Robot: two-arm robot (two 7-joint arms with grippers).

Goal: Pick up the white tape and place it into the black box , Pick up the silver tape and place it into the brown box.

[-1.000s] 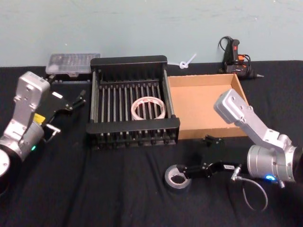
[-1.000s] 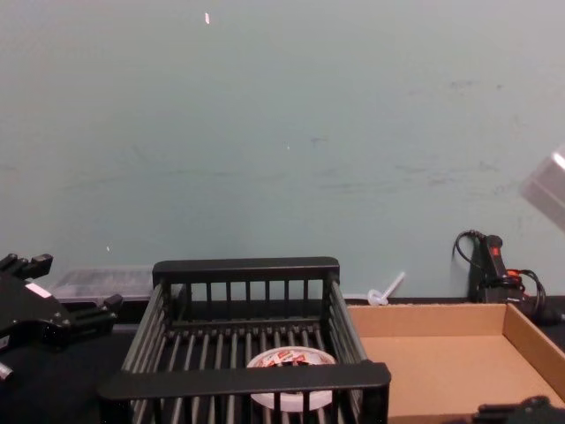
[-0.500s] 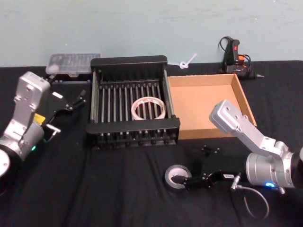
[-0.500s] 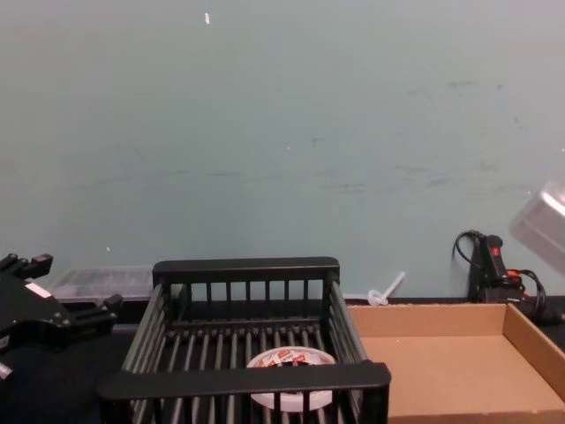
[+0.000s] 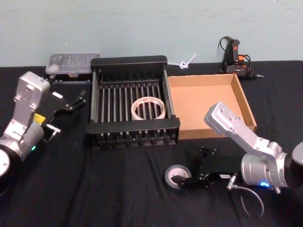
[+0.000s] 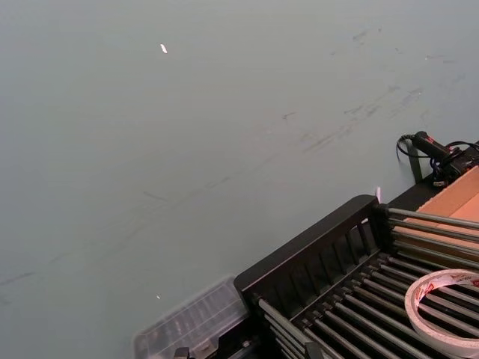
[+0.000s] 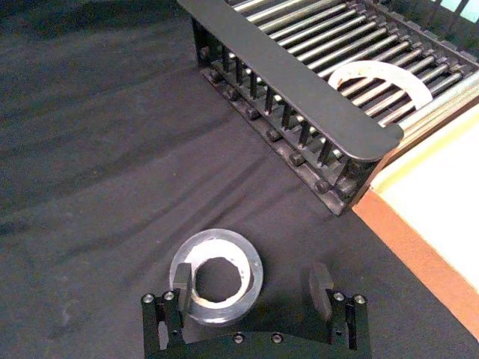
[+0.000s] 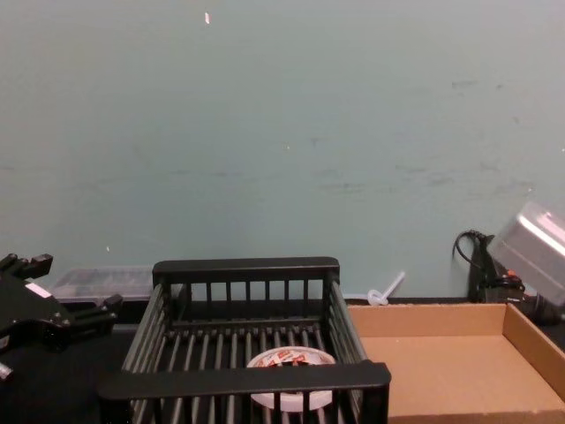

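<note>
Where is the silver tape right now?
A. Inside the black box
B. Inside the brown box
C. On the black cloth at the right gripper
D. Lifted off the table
C: the silver tape lies flat on the black cloth, with one finger of the open right gripper over its rim.

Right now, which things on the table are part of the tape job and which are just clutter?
Part of the job:
- white tape, already in the black box
- silver tape on the cloth, right hand open at it, one finger over its rim
- brown box

Just lying about:
- clear plastic case
- glue gun
- white zip tie
</note>
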